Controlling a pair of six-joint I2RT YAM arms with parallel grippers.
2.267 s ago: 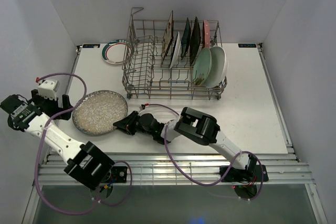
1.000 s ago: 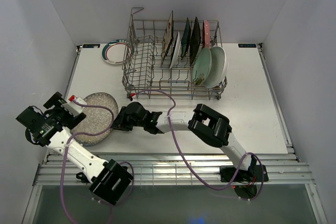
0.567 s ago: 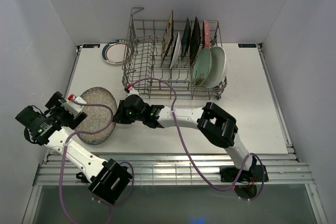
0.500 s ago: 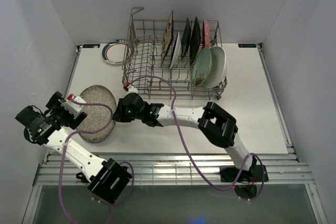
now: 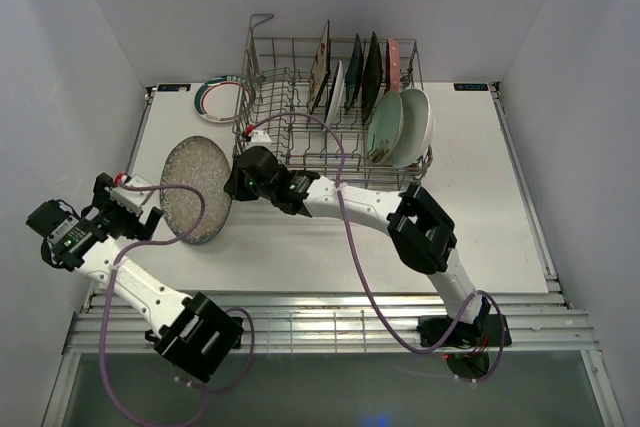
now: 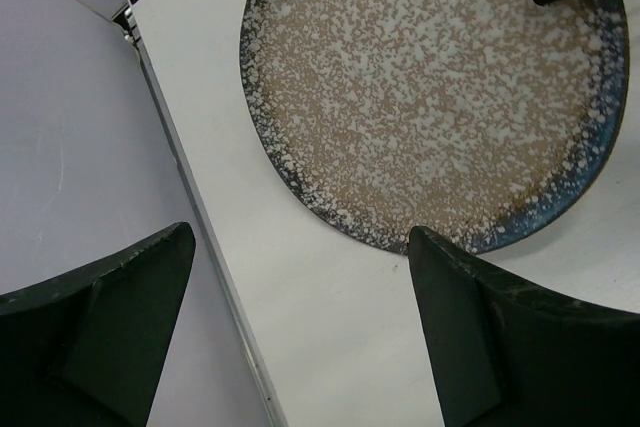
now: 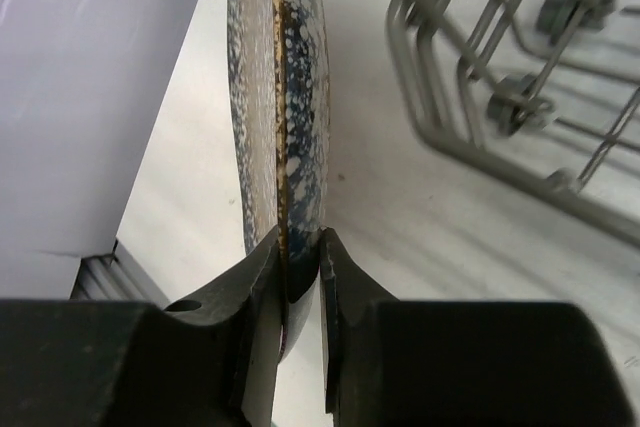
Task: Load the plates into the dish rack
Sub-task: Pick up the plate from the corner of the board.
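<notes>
While it's pinched, the speckled plate (image 5: 195,190) stands edgewise — facing left.

- plate (image 6: 420,97) — glazed ceramic, glossy, tan-and-white speckle, dark blue rim
- rack (image 5: 270,137) — grey metal wire, smooth, dull sheen
- table (image 5: 480,217) — white, matt, smooth
- left fingers (image 6: 500,347) — black plastic, matt, faintly grainy

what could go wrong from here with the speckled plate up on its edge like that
1. The right jaws pinch only a short stretch of the speckled plate's rim while it stands tilted on edge, so it may pivot or slip out.
2. The dish rack's near wires sit close beside it; a swing in could clip them.
3. The open left jaws hang near the plate's lower edge and might bump it.
</notes>
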